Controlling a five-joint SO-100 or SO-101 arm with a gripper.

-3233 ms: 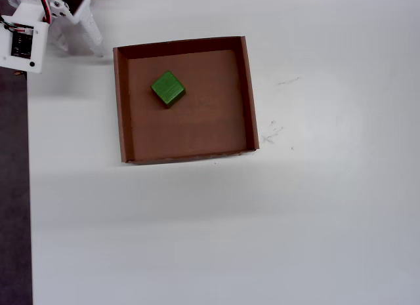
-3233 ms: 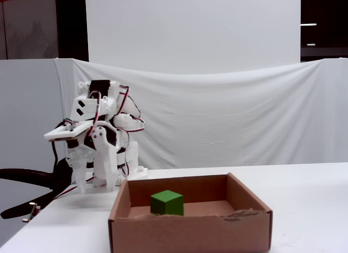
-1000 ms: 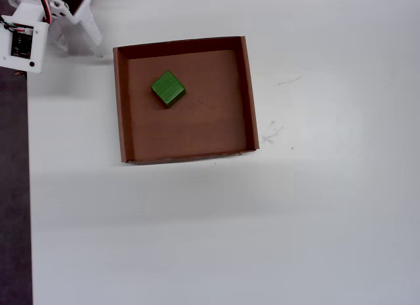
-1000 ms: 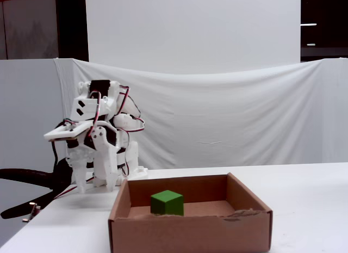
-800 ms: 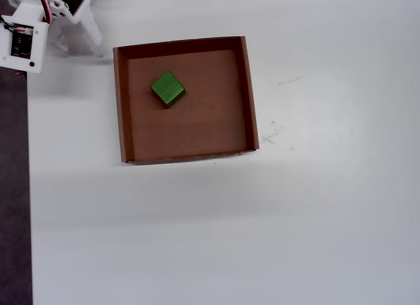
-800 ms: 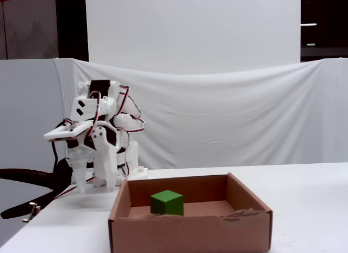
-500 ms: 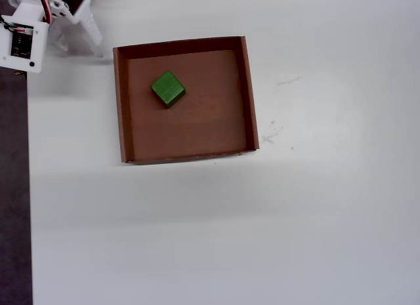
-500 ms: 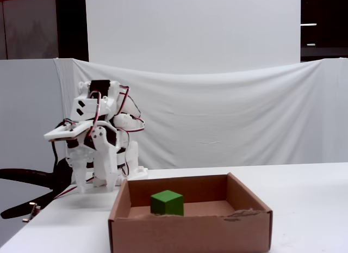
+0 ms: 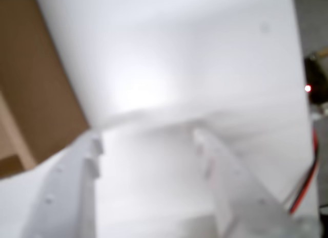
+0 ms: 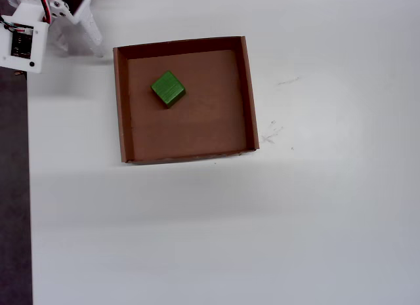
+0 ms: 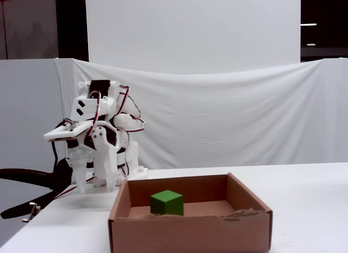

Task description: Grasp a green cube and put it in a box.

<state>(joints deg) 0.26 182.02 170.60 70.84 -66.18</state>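
The white table (image 10: 275, 220) was seen to fill most of the overhead view, with a few small dark marks (image 10: 270, 133) on it just to the right of the box. The box (image 10: 250, 95), a shallow brown cardboard tray, was placed in the upper left part of that view and near the front edge in the fixed view (image 11: 190, 235). The white arm (image 11: 98, 144) was folded behind the box's left corner, apart from it. In the wrist view, the gripper (image 9: 146, 141) was held above bare table, its two fingers (image 9: 77, 181) being spread apart with nothing between them, and a brown wall of the box (image 9: 36, 94) was seen at the left. The green cube (image 10: 168, 88) was resting on the box's floor, towards the upper left corner, turned diagonally to the walls (image 11: 167, 203).
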